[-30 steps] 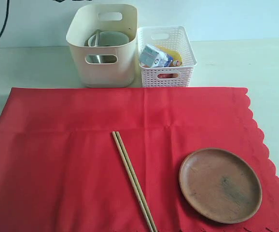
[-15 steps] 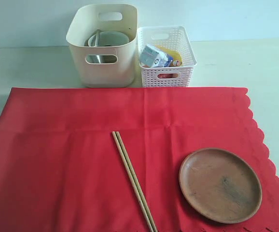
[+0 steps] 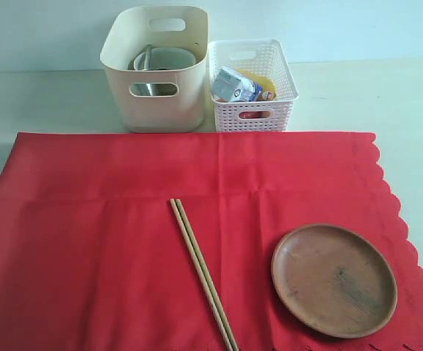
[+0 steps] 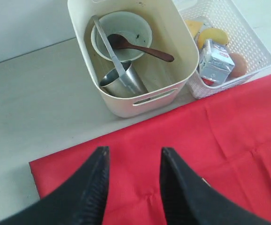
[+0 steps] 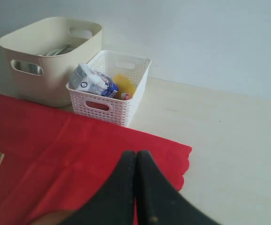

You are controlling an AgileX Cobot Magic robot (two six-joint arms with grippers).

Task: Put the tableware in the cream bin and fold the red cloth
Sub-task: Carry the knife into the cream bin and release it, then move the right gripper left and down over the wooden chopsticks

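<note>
The red cloth (image 3: pixel 124 241) lies spread flat on the table. A pair of wooden chopsticks (image 3: pixel 202 272) lies on its middle, and a round brown wooden plate (image 3: pixel 334 279) sits near its scalloped right edge. The cream bin (image 3: pixel 155 69) behind it holds the white bowl (image 4: pixel 121 35), dark wooden spoon (image 4: pixel 142 47), knife (image 4: pixel 108 44) and steel cup (image 4: pixel 121 82). Neither arm shows in the exterior view. My left gripper (image 4: pixel 132 157) hangs open above the cloth's far left corner, empty. My right gripper (image 5: pixel 136 155) is shut on nothing off the cloth's near right side.
A white lattice basket (image 3: pixel 252 84) with a milk carton (image 3: pixel 233 84) and food stands right of the cream bin. Bare pale table (image 3: pixel 387 95) runs along the cloth's right and back, with a wall behind the bins.
A dark cable at the top left of the exterior view one second ago is gone; the cloth, chopsticks and plate have not moved.
</note>
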